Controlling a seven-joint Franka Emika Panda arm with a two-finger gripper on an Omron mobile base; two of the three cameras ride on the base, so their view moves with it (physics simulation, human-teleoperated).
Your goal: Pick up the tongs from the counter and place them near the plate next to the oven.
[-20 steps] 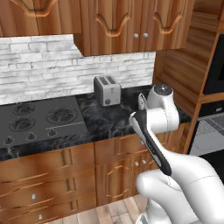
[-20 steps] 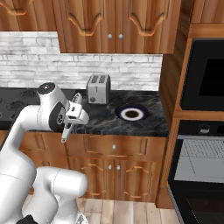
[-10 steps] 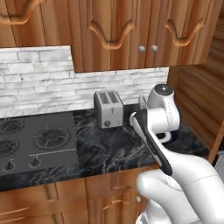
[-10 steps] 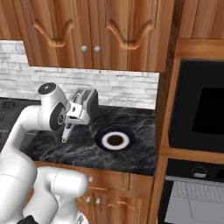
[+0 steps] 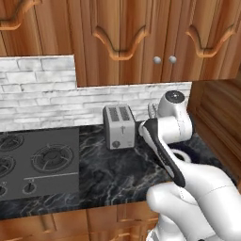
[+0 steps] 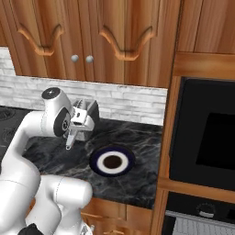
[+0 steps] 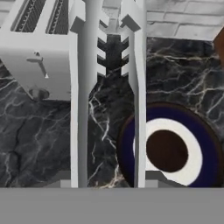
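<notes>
Right now the tabletop (image 6: 137, 176) has open black marble around the plate (image 6: 111, 161), mostly on its near and left sides; right of the plate it ends at the tall wooden cabinet holding the oven (image 6: 207, 137). Far edge is the white brick backsplash (image 5: 37, 101), with the toaster (image 5: 119, 126) standing against it, left of the plate. Cooktop (image 5: 33, 164) takes the left stretch of the surface. Upper cabinets (image 6: 92, 36) hang overhead.

Gripper (image 6: 75, 130) is in the air just beside the toaster, left of and above the plate; jaws are closed on the tongs (image 7: 108, 87), which hang off the surface, not touching it.

Tongs: slim silver metal, two long flat arms running parallel with a gap between them, scalloped teeth along the inner edges at the far tips. In the hand view one arm crosses over the toaster front, the other over the plate's dark blue rim.
</notes>
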